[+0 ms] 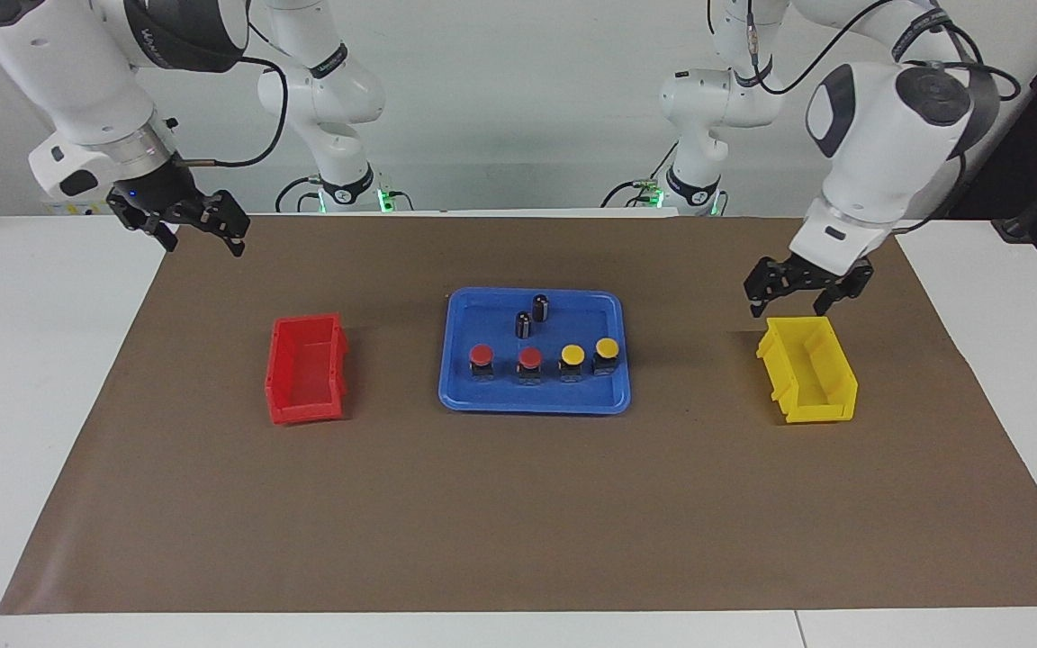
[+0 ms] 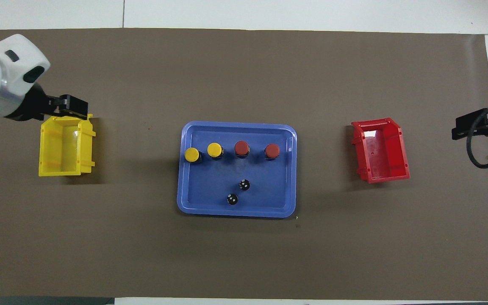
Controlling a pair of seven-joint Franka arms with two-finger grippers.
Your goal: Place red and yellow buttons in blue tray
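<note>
Brown paper (image 1: pixel 518 504) covered the table, with the blue tray (image 1: pixel 457 378) at its middle. All four buttons stood in a row inside the tray: two red (image 1: pixel 482 361) (image 1: pixel 529 364) toward the right arm's end, two yellow (image 1: pixel 572 362) (image 1: pixel 606 355) toward the left arm's. Two black cylinders (image 1: pixel 532 315) stood nearer the robots in the same tray. The left gripper (image 1: pixel 805 290) hung spread and empty over the yellow bin (image 1: pixel 808 371); the right gripper (image 1: pixel 185 220) waited, spread and empty, over the paper's edge, well apart from the red bin (image 1: pixel 305 369). By my judgement the placing was done.
</note>
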